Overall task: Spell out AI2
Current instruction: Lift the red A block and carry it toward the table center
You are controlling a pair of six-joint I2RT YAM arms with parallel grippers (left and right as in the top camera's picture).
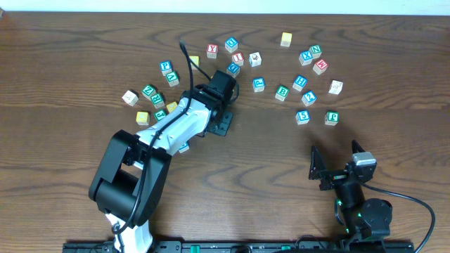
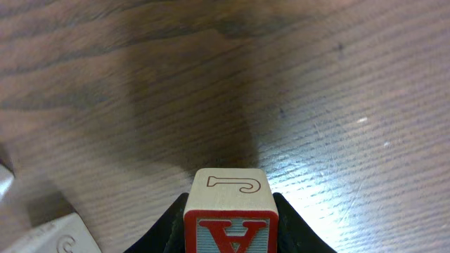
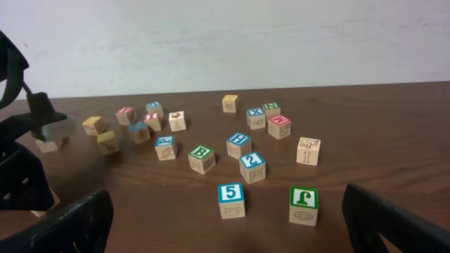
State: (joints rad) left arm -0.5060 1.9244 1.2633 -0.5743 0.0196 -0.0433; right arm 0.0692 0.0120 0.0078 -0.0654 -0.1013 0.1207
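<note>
My left gripper (image 1: 220,121) is shut on a wooden block with a red A (image 2: 230,228) on its near face and a J on top. It holds the block over bare table wood left of centre. A blue 2 block (image 3: 252,163) stands among the loose blocks at the right and also shows in the overhead view (image 1: 308,98). A red-edged block that may read I (image 1: 238,57) lies at the back centre. My right gripper (image 3: 232,232) is open and empty near the front right, also seen from overhead (image 1: 321,172).
Several letter blocks are scattered across the back of the table. A blue 5 block (image 3: 231,199) and a green J block (image 3: 304,203) lie just ahead of my right gripper. A cluster of blocks (image 1: 156,95) sits left of my left arm. A white block (image 2: 60,239) lies by the left gripper.
</note>
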